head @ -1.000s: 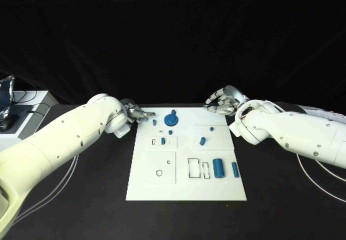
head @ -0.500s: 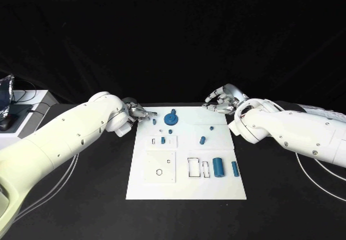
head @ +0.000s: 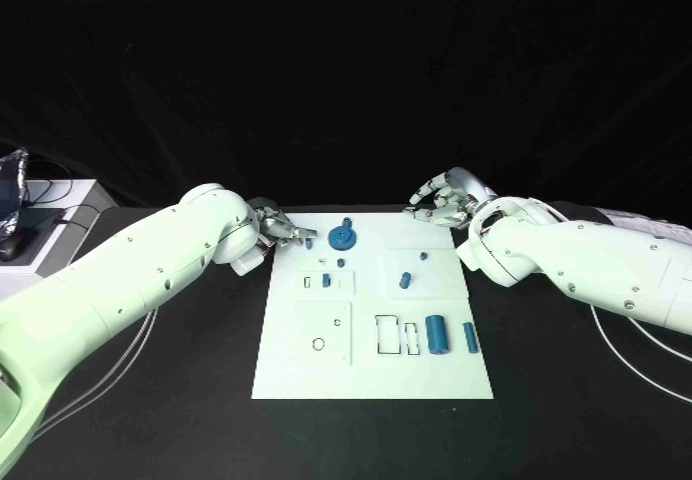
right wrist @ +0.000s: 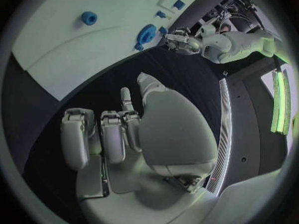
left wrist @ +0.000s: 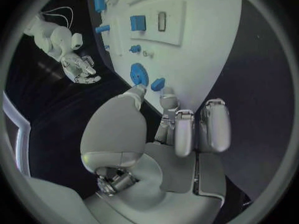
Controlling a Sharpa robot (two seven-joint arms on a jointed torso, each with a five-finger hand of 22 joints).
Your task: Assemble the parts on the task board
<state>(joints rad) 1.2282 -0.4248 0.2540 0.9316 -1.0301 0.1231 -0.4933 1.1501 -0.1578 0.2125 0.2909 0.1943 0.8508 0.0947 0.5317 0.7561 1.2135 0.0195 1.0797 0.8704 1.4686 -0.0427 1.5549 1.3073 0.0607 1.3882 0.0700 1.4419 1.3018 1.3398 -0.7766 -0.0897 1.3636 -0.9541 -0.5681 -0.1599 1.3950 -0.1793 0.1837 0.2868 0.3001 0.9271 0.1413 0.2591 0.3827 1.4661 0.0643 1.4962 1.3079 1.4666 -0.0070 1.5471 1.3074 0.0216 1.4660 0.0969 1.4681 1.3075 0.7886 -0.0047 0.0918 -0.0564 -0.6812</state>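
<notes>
The white task board (head: 372,372) lies mid-table with several blue parts on it. A blue toothed disc (head: 343,238) sits near its far edge, with a small blue peg (head: 309,243) beside it. My left hand (head: 278,231) hovers at the board's far left corner. In the left wrist view its thumb and one finger reach toward the peg (left wrist: 157,84) while the other fingers (left wrist: 199,127) curl in; it holds nothing. My right hand (head: 440,207) hangs over the far right corner with its fingers apart and nothing in it. A thick blue cylinder (head: 436,336) and a slim one (head: 470,338) lie at the near right.
Smaller blue pieces (head: 326,281) (head: 405,281) stand in the board's middle row, and outlined slots (head: 389,335) lie nearer me. A pale box with cables (head: 51,222) stands at the table's far left. Black tabletop (head: 173,400) surrounds the board.
Both hands have shifted only very slightly near the board's far corners. The parts on the board lie where they were.
</notes>
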